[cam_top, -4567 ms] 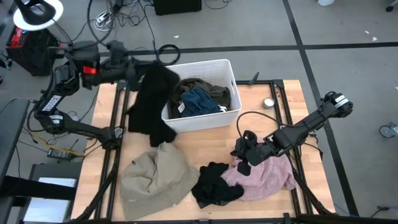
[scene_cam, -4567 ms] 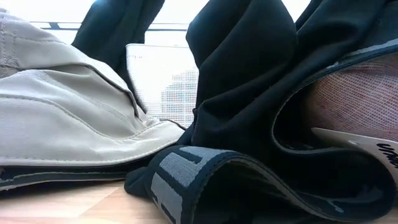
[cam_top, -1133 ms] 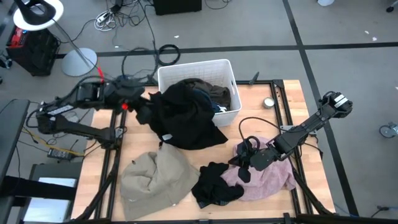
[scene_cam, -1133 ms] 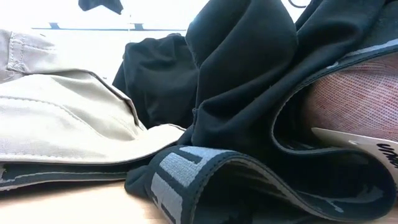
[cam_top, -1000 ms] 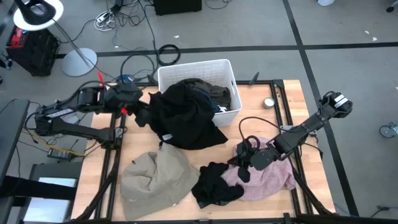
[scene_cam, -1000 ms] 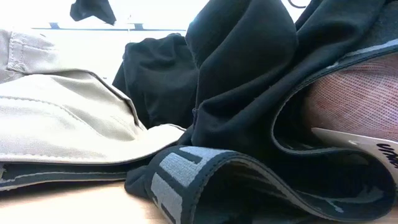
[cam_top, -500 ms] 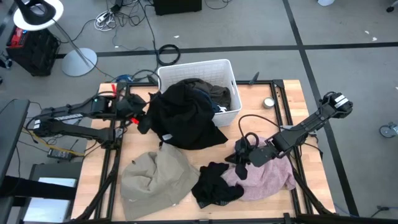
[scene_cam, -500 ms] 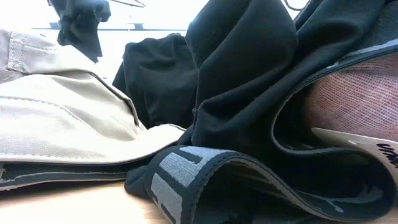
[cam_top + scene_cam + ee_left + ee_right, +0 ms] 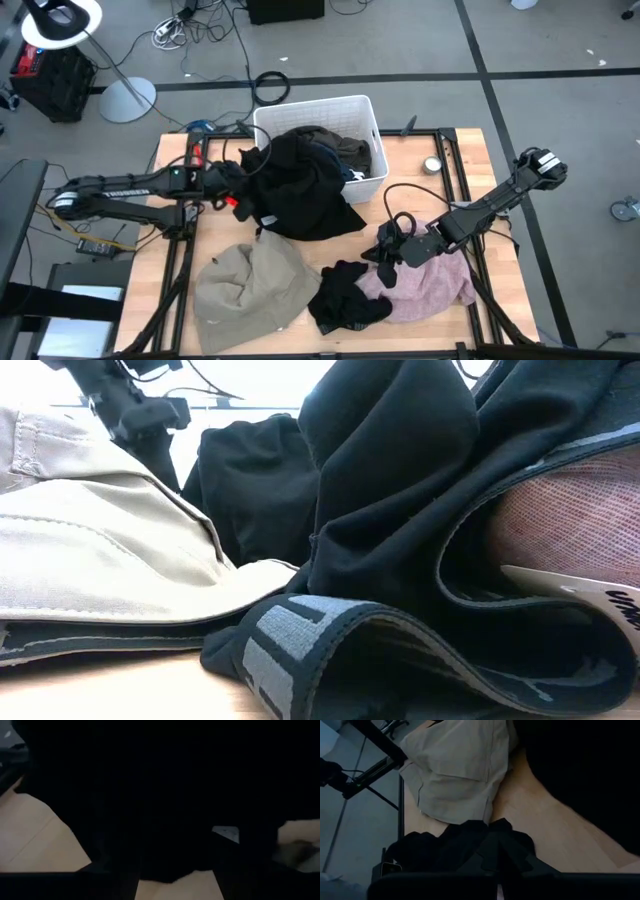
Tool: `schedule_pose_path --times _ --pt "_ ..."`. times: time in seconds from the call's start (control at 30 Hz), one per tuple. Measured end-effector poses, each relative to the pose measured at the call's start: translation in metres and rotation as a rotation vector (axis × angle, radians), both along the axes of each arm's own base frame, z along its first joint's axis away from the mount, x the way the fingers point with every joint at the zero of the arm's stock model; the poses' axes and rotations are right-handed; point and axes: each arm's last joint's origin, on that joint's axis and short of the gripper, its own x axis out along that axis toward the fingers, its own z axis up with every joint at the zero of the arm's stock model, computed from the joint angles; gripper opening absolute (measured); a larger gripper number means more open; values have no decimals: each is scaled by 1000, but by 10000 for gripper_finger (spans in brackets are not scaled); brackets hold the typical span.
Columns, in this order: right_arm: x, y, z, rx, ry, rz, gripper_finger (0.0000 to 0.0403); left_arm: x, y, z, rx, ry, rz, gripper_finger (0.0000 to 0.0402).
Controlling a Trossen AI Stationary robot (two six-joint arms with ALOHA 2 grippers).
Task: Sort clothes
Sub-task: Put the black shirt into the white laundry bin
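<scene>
A large black garment (image 9: 300,190) is draped over the white bin's (image 9: 366,104) near left corner, and its lower part lies on the table. Olive (image 9: 345,147) and teal (image 9: 332,158) clothes lie in the bin. Near the front lie a beige garment (image 9: 250,285), a small black one (image 9: 345,295) and a pink one (image 9: 440,285). My left gripper (image 9: 241,193) stands open at the large black garment's left edge, which fills the left wrist view (image 9: 175,795). My right gripper (image 9: 388,250) is shut, over the pink garment's left end. My left gripper reaches steeply down from the table's left side to the large black garment's left edge (image 9: 252,190); I cannot tell whether its fingers touch the cloth. My right gripper is over where the pink and small black garments (image 9: 445,850) meet; I cannot tell whether it touches them.
A small round metal object (image 9: 432,165) lies on the table right of the bin. Black rails run along the table's left and right sides. Bare wood shows at the far left corner and between the beige garment (image 9: 460,765) and the large black one.
My left gripper has come down and moved toward the table's near edge, up to the large black garment's left edge. The garment, held up before, now lies draped over the bin's corner.
</scene>
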Motion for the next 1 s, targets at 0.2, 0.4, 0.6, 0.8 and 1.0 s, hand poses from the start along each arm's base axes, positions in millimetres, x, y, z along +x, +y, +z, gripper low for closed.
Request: schedule_pose_path --times 0.2,0.4,0.6,0.8,1.0 --pt "0 0 0 4 -5 0 0 0 8 -35 -17 -22 47 207" --pt "1 0 1 6 -9 0 0 -3 9 -50 -107 -27 100 91" --pt "1 0 1 -3 -12 12 0 -6 7 -23 -155 -33 91 6" --pt "1 1 2 -19 -16 24 0 -15 6 43 -110 -67 78 2" --pt "1 1 2 -20 -18 24 0 -23 4 120 -44 -288 52 1"
